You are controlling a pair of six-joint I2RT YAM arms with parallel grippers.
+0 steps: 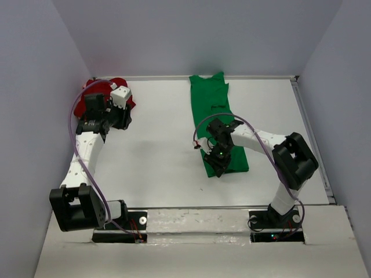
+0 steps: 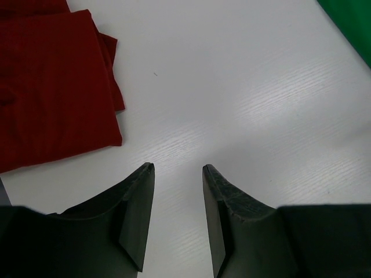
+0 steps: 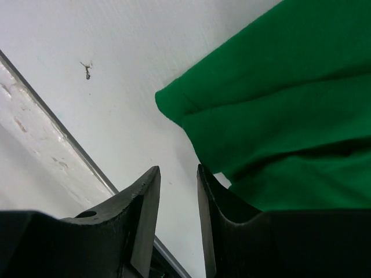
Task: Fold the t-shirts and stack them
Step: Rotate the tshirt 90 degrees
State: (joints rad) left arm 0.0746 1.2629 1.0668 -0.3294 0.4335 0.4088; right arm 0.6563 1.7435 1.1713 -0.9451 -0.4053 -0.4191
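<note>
**Item 1, left gripper (image 2: 178,168).** Jaws parted with nothing between them. It is poised over bare table (image 2: 249,92), near a corner of the red t-shirt (image 2: 52,87).

**Item 2, right gripper (image 3: 178,169).** Jaws stand a narrow gap apart and are empty, with white table showing between them. A corner of the green t-shirt (image 3: 290,104) lies just beyond 1 finger.

**Item 3, red t-shirt.** A compact folded bundle at the table's far-left corner.

**Item 4, green t-shirt.** A long narrow strip running from the far edge toward the right arm, whose gripper hangs over its near end.

**Step in hand (judged).** Red looks finished. Green looks folded lengthwise only, with the crosswise fold pending.

**Next move calls for.** Lower the right gripper onto the near corner, pinch every layer, and carry it toward the far end. The 2 shirts lie well apart, so stacking is not yet done.
</note>
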